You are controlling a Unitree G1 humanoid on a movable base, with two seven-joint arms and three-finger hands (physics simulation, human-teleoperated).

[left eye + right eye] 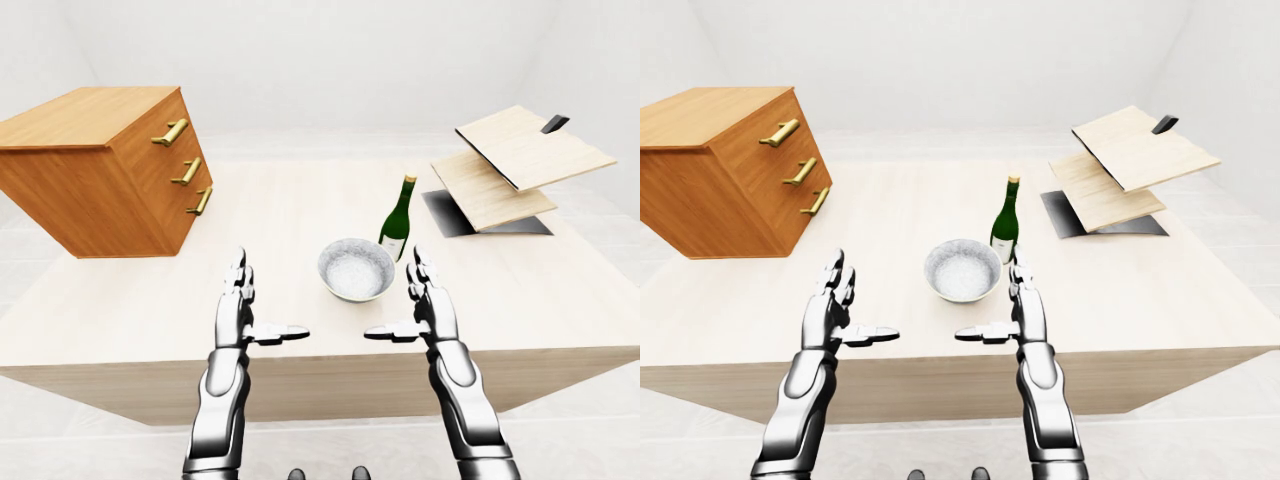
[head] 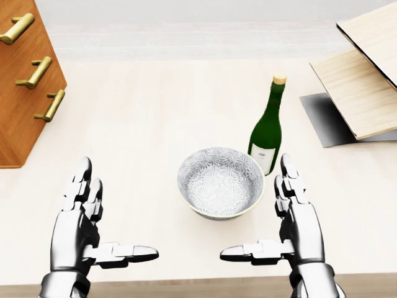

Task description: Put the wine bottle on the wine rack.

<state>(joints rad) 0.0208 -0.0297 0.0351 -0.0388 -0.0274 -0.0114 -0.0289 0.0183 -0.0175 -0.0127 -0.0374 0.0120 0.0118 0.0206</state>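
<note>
Pale wood table (image 1: 300,200) fills a white room, with a drawer chest (image 1: 100,170) at far left and the slanted-board wine rack (image 1: 520,160) at far right. Upright just beside a patterned bowl (image 2: 220,183) stands the wine bottle (image 2: 268,127). Both hands hover spread and empty, the right hand (image 2: 298,223) near the bottle, the left hand (image 2: 84,230) well apart. I'd reach right, gripping the body low (clear of the bowl). Its white label is too small to read.
</note>
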